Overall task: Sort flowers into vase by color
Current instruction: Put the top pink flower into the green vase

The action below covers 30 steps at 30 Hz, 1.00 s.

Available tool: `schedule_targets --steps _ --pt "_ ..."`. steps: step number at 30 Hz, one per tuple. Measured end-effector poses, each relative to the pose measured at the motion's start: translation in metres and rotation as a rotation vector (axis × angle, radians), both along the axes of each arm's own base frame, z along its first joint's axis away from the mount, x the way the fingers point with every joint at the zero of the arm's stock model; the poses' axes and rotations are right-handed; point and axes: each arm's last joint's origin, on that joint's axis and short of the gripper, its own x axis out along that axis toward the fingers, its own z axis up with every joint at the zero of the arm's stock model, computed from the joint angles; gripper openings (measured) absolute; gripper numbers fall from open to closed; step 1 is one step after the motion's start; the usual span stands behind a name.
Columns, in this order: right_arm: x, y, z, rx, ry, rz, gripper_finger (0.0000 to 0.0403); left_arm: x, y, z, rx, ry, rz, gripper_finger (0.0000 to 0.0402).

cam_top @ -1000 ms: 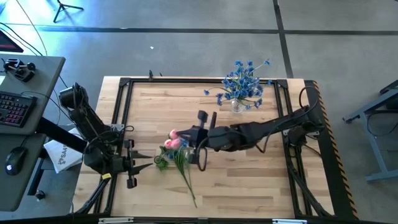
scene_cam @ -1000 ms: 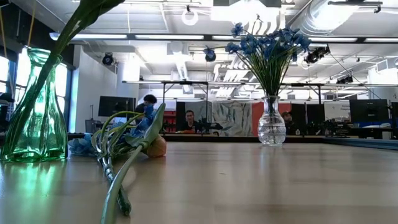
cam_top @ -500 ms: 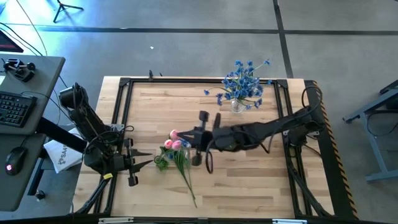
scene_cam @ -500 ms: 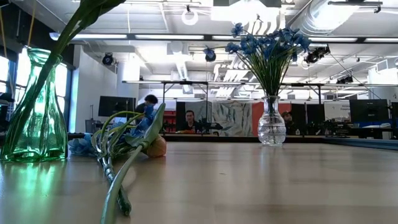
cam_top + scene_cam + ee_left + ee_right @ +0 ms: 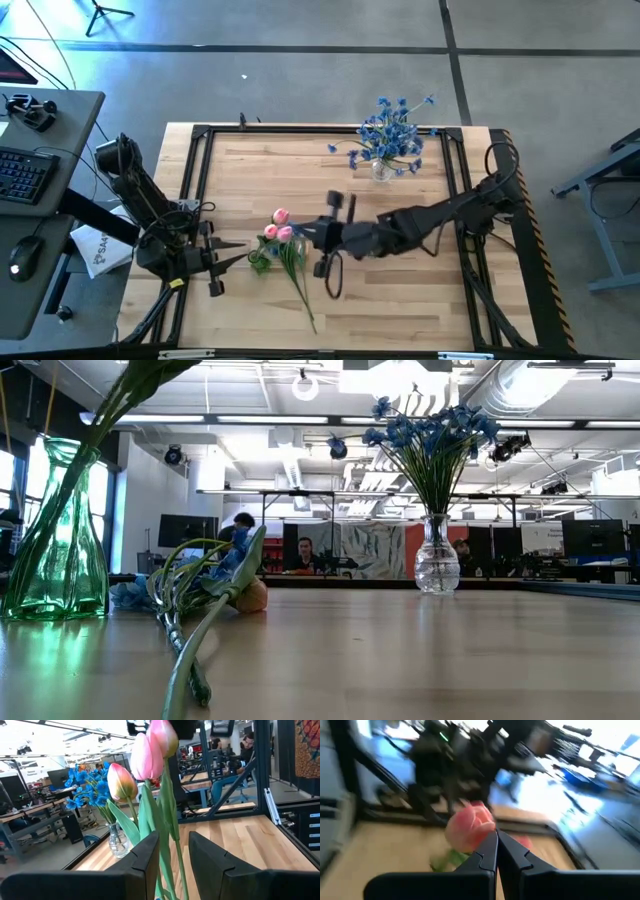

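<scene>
Three pink tulips (image 5: pixel 279 226) stand upright in a green glass vase (image 5: pixel 62 530); their buds (image 5: pixel 147 755) fill the left wrist view. A clear vase (image 5: pixel 382 169) near the far edge holds blue blossoms (image 5: pixel 432 430). More flowers lie flat on the table, long green stems (image 5: pixel 301 287) toward the near edge, blue blossoms (image 5: pixel 130 596) beside the green vase. My right gripper (image 5: pixel 308 233) is level, just right of the tulips, shut, a pink bud (image 5: pixel 470 826) right past its tips. My left gripper (image 5: pixel 232 256) waits open, left of the green vase, tulip stems (image 5: pixel 161 820) showing beyond its gap. My right gripper comes level from the table's right with its shut fingertips (image 5: pixel 490 851) just under a pink bud. The view is blurred and no stem shows between the fingers, so I cannot tell whether it touches the tulip.
A black metal frame (image 5: pixel 200 135) runs round the wooden table top. Bare wood lies between the two vases and across the right half under my right arm (image 5: pixel 440 212). A desk with keyboard and mouse stands off the left edge. People sit in the room beyond.
My right gripper has turned about its wrist and shifted a little toward the near edge, its forearm swinging the same way. The tulips, the lying flowers and both vases have stayed where they were.
</scene>
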Motion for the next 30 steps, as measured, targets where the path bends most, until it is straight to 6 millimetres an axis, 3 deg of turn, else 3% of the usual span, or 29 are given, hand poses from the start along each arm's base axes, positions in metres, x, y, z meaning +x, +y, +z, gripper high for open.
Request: schedule_targets --steps 6,10,14,22,26,30 --pt "0.034 -0.017 -0.019 0.075 -0.046 0.195 0.0 0.0 0.0 0.0 -0.001 0.001 0.005 0.0094" --pt "0.039 -0.023 -0.025 0.053 -0.027 0.184 0.0 0.0 0.0 0.0 -0.002 0.004 0.013 0.0094" --pt "0.031 -0.014 -0.019 -0.004 -0.026 0.185 0.0 0.0 0.0 0.0 -0.002 0.004 0.015 0.0094" --pt "-0.003 0.017 0.004 -0.129 -0.029 0.091 0.0 0.0 0.0 0.0 -0.003 0.004 0.015 0.0094" --pt "-0.008 0.031 0.004 -0.127 -0.036 0.131 0.0 0.0 0.0 0.0 -0.002 0.004 0.016 0.0094" --pt "-0.001 0.023 -0.001 -0.094 -0.026 0.101 0.0 0.0 0.0 0.0 -0.002 0.004 0.016 0.0094"
